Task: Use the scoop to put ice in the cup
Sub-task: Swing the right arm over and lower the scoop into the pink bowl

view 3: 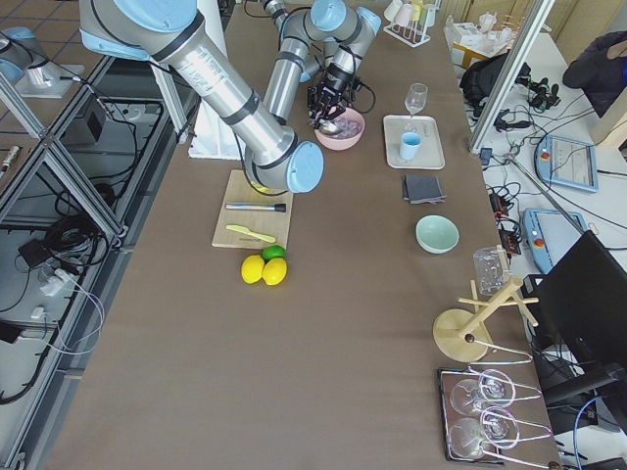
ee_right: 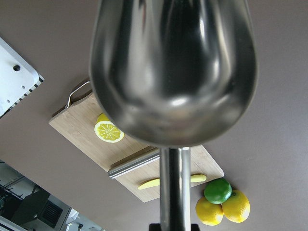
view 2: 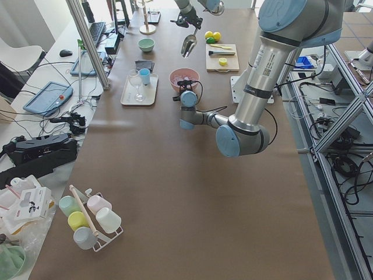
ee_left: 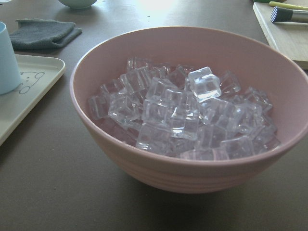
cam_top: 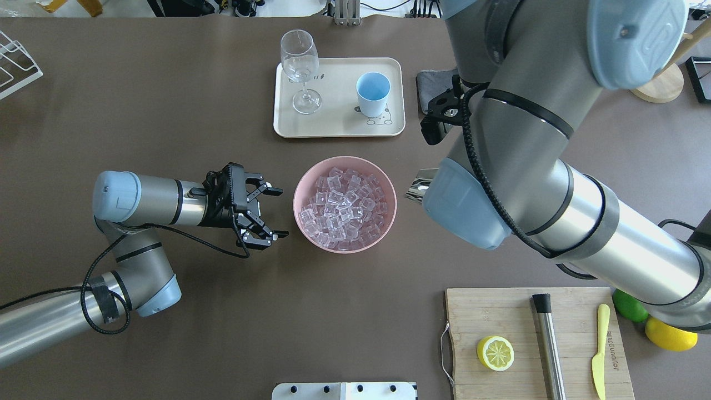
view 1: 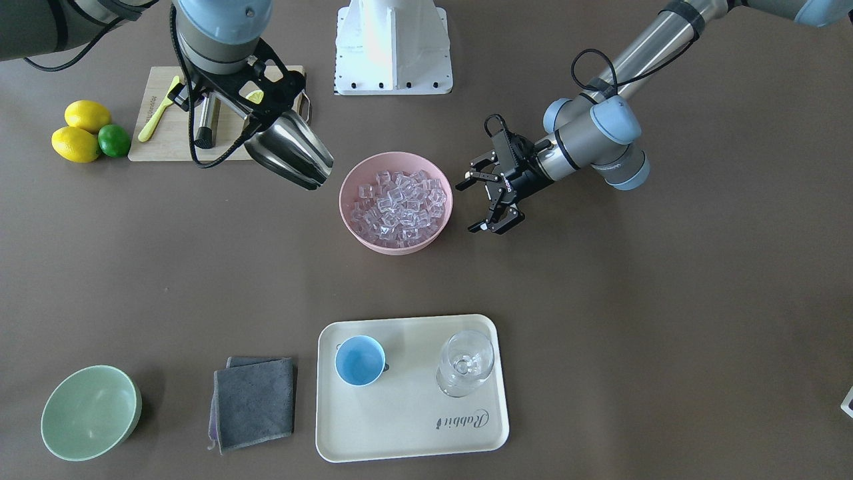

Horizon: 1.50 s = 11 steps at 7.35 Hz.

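The right gripper is closed tight on the thin handle of the scoop; the scoop hangs in the air just to the right of the pink bowl, not touching it, and no ice shows in it. The ice is all piled in that bowl, in the middle of the table. The left gripper sits just to the left of the bowl with its fingers spread wide and nothing in them; it is close to the rim but not on it. The cup is empty and stands on the cream tray on the far side of the bowl from the robot, with a stemmed glass near it on the same tray.

I think the next job is to dip the scoop into the ice. Nothing holds the bowl, so a hard push could make it slide or tip; cubes could pop over the rim too (they look slippery). The scoop mouth is wide and the cup is small; a fast pour may send cubes onto the tray. A low swing of the arm could knock the glass or the cup over.
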Motion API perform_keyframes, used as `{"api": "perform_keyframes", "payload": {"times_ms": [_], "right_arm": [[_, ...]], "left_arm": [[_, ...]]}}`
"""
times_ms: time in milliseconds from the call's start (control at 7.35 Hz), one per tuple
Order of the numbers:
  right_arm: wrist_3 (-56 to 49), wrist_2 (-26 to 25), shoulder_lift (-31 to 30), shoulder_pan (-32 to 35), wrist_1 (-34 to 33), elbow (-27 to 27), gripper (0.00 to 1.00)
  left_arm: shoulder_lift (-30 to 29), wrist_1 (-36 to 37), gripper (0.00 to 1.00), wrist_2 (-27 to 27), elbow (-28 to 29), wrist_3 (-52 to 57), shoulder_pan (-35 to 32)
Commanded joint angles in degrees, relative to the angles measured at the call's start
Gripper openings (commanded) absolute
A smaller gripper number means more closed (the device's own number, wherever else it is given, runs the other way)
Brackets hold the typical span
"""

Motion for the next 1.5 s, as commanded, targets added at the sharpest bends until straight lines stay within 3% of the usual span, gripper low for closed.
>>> {"api": "perform_keyframes", "payload": {"times_ms": [0, 136, 680, 1360], "right_arm": [[1.3, 0.7, 6.9, -2.0, -1.8, -12.3, 0.00], [1.8, 0.6, 9.5, -3.4, -1.8, -17.0, 0.00], [5.9, -4.6, 11.5, -9.7, -1.7, -17.6, 0.00], [9.0, -5.0, 12.2, -10.6, -1.4, -19.2, 0.00]], "left_arm": [[-0.3, 0.3, 0.98, 0.5, 0.0, 0.0, -0.1], [-0.3, 0.3, 0.98, 0.6, 0.0, 0.0, -0.1], [-0.7, 0.6, 0.98, 0.7, 0.1, 0.0, 0.0], [-0.7, 0.6, 0.98, 0.7, 0.2, 0.0, 0.1]]}}
